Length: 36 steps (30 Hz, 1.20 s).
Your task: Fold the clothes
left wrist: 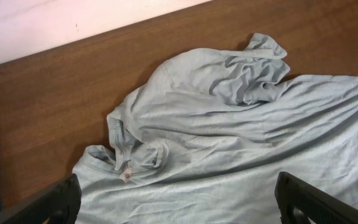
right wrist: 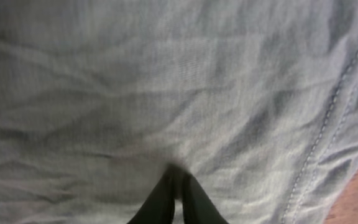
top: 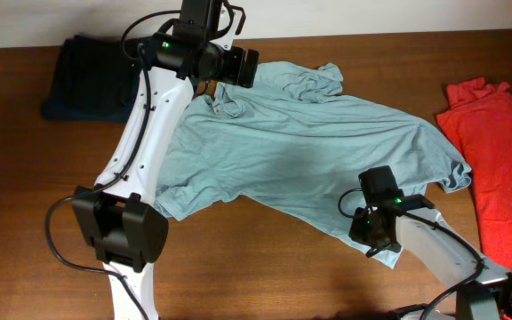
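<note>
Two pinch points needed. Right gripper pressed together on a tuck of the pale blue shirt near its hem; left gripper spread wide over the collar. Shirt lies rumpled across the desk. Left should grip one layer only, then pull taut.

overhead looks down; wrist views share shirt, right pressed close.

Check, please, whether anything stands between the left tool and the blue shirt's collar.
Nothing visible does. The left tool is open above the shirt, and the collar lies uncovered below it.
</note>
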Available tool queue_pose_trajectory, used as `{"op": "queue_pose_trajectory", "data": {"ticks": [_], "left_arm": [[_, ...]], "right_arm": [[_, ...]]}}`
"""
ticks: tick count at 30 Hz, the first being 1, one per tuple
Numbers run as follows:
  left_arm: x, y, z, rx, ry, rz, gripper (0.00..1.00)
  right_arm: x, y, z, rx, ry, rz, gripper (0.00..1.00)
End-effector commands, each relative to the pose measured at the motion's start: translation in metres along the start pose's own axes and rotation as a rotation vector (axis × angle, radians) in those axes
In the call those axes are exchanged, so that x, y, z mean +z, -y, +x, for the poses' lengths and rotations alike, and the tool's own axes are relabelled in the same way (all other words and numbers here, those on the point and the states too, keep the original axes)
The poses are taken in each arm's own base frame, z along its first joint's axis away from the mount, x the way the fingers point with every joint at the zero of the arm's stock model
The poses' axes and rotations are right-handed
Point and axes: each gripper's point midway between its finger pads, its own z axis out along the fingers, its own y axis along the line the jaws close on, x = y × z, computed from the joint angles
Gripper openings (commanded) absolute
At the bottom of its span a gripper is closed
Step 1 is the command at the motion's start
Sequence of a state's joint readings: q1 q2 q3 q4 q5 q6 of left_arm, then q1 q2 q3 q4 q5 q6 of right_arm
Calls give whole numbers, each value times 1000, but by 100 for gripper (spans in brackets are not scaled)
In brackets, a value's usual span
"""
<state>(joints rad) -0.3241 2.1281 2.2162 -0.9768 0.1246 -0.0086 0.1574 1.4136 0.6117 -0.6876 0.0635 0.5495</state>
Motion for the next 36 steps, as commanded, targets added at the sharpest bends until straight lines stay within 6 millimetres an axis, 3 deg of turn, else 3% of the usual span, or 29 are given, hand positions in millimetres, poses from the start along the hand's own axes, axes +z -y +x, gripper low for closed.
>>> {"op": "queue_pose_trajectory", "data": {"ticks": [1,7,12,15,21,25,36], "left_arm": [[-15,0,-8,-7,33,7,99],[-15,0,-8,-7,33,7,99],[-15,0,-8,-7,33,7,99],[-15,0,-8,-7,33,7,99],[-15,0,-8,-7,33,7,99],[-15,0,-8,-7,33,7,99],[-15,0,-8,-7,33,7,99]], "right_arm": [[12,19,26,83,-76,85,10],[9,28,44,107,-150,124,11],[8,35,45,146,-146,162,10],[3,32,41,143,-142,155,4],[-20,3,12,41,-97,39,4],[-25,-6,-1,22,-57,4,4],[-25,-5,0,15,-61,8,4]]}}
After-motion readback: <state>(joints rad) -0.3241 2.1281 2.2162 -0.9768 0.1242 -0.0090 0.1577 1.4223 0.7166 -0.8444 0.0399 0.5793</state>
